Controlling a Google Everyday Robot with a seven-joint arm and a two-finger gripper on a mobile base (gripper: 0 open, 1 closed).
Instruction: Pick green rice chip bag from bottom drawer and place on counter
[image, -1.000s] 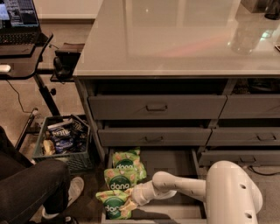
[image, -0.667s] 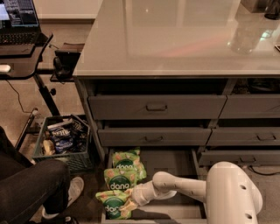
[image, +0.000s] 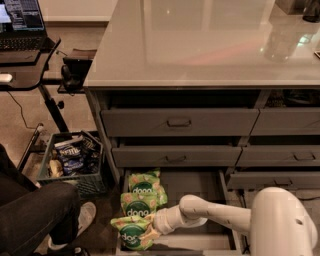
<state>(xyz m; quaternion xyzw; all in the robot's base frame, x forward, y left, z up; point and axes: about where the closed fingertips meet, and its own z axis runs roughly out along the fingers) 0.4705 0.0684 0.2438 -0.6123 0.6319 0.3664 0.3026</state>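
1. Hand (image: 150, 226) is down inside the bottom drawer (image: 195, 186), pressed against the nearest green rice chip bag (image: 131, 236). It is shut, but I cannot tell whether it has a grip on that bag.
2. Nothing looks lifted yet, since the bag lies low in the drawer at the hand's tip. I judge the reach done, with the lift and the placing left to do.
3. Table (image: 200, 45) lies high above the hand and farther back, and no green bag is on it.
4. Pulled out, the bottom drawer holds three green bags in a row. One touches the hand, a second bag (image: 137, 205) lies just beyond the hand, and a third bag (image: 145, 182) lies beyond that, deeper in.
5. Well to the hand's left, on the floor, a crate (image: 92, 186) holds dark snack packs (image: 72, 157).
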